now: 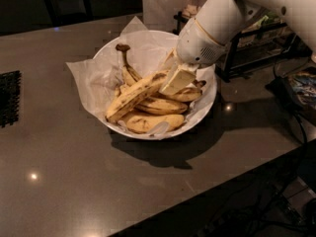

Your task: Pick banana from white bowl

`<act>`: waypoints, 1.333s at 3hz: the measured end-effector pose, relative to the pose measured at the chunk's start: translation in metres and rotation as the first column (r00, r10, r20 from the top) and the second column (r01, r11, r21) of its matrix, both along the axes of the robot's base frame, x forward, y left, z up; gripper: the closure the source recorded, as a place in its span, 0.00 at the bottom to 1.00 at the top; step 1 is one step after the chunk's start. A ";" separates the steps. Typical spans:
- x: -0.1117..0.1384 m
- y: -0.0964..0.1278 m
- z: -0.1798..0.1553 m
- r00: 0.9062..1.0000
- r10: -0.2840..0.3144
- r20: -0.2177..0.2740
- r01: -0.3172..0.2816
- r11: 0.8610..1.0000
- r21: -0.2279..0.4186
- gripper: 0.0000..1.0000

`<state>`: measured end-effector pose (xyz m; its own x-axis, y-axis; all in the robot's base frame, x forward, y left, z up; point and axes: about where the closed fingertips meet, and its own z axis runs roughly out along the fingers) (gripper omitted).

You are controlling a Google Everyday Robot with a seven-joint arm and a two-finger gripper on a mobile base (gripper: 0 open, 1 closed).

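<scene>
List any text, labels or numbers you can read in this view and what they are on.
None readable.
The colourful object at the right edge is too blurred, and so are the items on the black wire rack.
No markings show on the gripper, at the long yellow banana in the paper-lined white bowl.
</scene>
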<state>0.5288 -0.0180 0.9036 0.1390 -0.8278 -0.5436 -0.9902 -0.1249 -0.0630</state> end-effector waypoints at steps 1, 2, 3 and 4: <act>-0.003 -0.005 0.000 1.000 0.004 0.004 -0.004 0.998 0.060 1.00; -0.014 -0.008 0.010 0.999 0.031 0.038 -0.037 0.985 0.170 1.00; -0.034 -0.013 0.034 0.991 0.057 0.121 -0.088 0.959 0.271 1.00; -0.053 -0.019 0.058 0.976 0.066 0.210 -0.134 0.935 0.328 1.00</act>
<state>0.4754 -0.0367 0.9617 0.3413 -0.5759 -0.7429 -0.9382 -0.1604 -0.3067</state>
